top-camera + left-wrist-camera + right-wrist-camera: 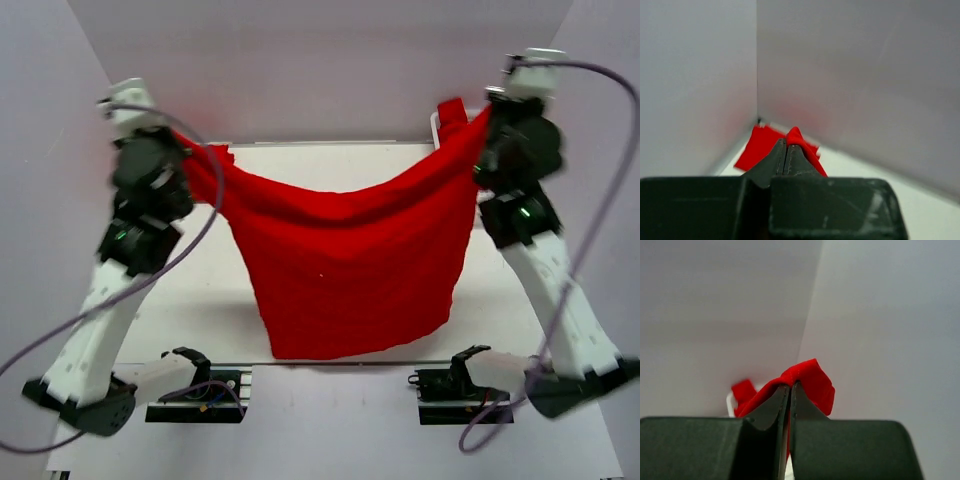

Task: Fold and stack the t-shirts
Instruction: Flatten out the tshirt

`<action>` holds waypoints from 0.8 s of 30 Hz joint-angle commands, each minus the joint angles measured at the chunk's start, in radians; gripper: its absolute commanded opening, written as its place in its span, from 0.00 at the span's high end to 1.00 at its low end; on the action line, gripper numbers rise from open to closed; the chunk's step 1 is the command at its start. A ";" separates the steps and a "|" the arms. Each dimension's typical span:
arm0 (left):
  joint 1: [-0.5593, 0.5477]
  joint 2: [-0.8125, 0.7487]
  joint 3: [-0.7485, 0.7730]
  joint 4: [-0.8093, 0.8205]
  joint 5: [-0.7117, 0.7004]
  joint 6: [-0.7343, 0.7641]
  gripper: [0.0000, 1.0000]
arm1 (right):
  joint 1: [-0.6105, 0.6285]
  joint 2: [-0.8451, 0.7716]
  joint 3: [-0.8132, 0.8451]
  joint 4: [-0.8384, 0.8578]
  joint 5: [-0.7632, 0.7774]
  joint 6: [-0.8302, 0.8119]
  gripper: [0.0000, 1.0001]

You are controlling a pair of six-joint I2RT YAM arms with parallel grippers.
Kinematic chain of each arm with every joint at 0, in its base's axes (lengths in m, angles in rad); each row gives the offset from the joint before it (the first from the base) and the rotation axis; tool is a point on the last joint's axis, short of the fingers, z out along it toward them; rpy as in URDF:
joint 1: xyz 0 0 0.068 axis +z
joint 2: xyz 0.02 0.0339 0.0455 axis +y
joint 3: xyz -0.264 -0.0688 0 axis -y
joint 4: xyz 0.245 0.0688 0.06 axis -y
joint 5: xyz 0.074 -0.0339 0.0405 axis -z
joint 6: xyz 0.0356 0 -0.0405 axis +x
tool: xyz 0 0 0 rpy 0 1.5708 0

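- t-shirt (350,270): soft red cloth, totally matt, fine knit look
- left gripper (786,145), right gripper (790,387): smooth matt black plastic, looks like
- table (200,290): smooth white, low sheen

White table (205,295), pale walls (320,60), perhaps a basket rim (436,123)

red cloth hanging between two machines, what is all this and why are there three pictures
These are two robot arms bolted at a table's near edge. The wide picture comes from a camera above and behind them, showing the left arm and the right arm. The other two come from a small camera on each wrist, looking along its claw. The left claw and the right claw are both shut, each pinching one end of a red t-shirt and holding it spread in the air over the white table. The job is folding and stacking such shirts.
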 commanded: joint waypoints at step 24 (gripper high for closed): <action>0.264 0.736 -0.296 -0.216 0.164 -0.497 1.00 | -0.138 1.107 0.463 -0.215 -0.431 0.222 1.00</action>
